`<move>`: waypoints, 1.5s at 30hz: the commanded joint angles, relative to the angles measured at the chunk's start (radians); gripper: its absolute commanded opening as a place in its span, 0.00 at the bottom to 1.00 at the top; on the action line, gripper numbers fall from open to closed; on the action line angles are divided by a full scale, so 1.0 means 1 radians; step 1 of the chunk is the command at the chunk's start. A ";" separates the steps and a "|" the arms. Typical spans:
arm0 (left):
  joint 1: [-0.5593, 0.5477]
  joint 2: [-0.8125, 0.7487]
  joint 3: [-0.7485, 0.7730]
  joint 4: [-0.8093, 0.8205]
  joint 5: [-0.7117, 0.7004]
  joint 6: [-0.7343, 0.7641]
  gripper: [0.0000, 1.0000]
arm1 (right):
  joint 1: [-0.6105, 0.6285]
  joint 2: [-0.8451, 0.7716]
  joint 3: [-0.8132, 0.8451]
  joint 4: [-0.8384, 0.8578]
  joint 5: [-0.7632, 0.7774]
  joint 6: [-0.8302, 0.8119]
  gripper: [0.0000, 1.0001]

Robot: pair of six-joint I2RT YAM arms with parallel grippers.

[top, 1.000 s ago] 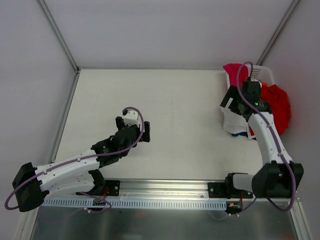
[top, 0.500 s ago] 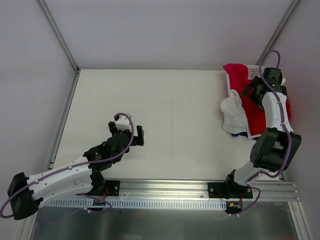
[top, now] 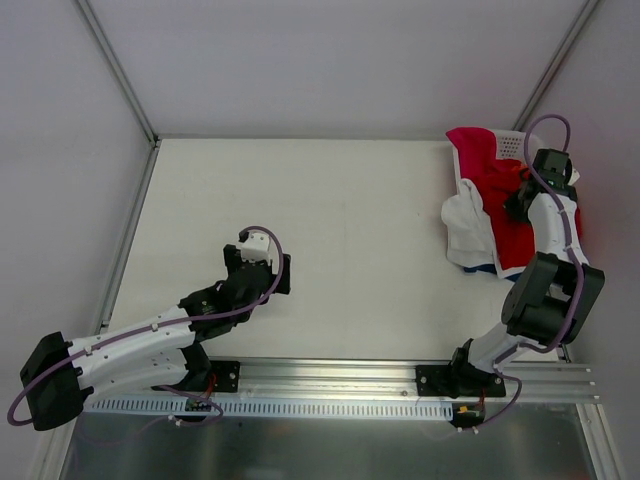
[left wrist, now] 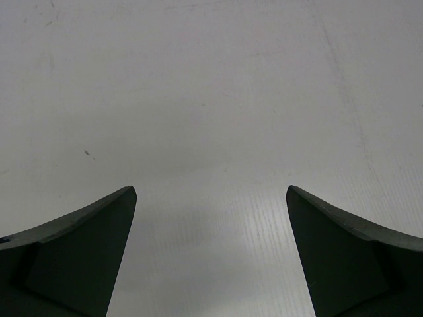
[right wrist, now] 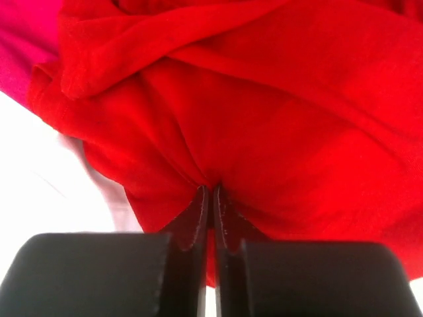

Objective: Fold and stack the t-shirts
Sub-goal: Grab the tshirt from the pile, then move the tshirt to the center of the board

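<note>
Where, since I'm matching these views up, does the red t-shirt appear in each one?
Top external: the red t-shirt lies at the far right, beside the white t-shirt.
Left wrist: not in it; only the table shows past the left gripper.
Right wrist: it fills most of the frame, with a fold pinched at bottom centre.
Shared landmark: the right gripper, shut on the shirt.

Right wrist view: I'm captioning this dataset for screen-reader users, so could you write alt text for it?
The right gripper, shut, pinches a fold of a bright red t-shirt that fills most of the frame. Pink cloth shows at the upper left and white cloth at the lower left.
</note>
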State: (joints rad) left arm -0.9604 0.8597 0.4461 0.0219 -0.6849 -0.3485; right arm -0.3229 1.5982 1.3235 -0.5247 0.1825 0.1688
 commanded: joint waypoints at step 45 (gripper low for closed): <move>0.006 -0.079 -0.041 -0.008 -0.168 -0.032 0.99 | 1.004 -0.018 0.022 -0.112 0.339 0.228 0.00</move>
State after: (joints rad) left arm -0.9604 0.7319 0.3462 0.0113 -0.8204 -0.3771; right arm 0.6807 1.6764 1.3933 -0.6170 0.4072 0.3145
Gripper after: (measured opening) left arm 0.990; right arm 0.020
